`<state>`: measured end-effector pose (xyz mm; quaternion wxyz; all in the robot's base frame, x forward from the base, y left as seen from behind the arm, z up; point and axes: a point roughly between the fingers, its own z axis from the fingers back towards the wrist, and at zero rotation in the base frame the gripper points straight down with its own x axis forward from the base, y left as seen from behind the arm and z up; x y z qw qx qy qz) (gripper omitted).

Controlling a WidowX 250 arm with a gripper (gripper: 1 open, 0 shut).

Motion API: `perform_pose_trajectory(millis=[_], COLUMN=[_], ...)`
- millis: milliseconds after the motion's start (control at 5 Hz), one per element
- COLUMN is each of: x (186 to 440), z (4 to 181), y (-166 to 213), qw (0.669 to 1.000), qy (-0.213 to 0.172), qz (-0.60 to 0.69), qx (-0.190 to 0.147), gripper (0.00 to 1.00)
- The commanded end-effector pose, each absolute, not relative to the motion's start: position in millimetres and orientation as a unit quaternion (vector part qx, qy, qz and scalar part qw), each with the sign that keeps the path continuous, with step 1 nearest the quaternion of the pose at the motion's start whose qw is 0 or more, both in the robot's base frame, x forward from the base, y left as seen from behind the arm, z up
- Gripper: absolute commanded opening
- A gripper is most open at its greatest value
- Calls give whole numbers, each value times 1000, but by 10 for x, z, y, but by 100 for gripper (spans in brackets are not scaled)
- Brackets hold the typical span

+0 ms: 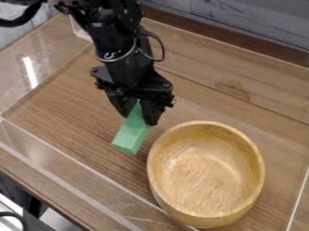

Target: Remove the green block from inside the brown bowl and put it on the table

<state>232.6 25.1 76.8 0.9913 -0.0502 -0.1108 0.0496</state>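
Beside the brown bowl (206, 173), the claw (143, 114) stands clamped on the green block (133, 133), acrylic walls (41, 69) around.

The robot arm (110, 33), seen entering from the upper left of the frame, was matte black throughout, built of blocky jointed segments with dark cables looped alongside, and ended in a black gripper (142, 113) with two stubby fingers.
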Motion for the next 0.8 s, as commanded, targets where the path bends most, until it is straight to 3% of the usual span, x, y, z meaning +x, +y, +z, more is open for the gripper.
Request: perform_pose_trajectory(millis=[0,600], x=[2443,2488], z=[863,808], y=[314,378], qw=[989,989], qy=[-133,-129], qz=[50,56], qx=[-46,-44], gripper=[0,0])
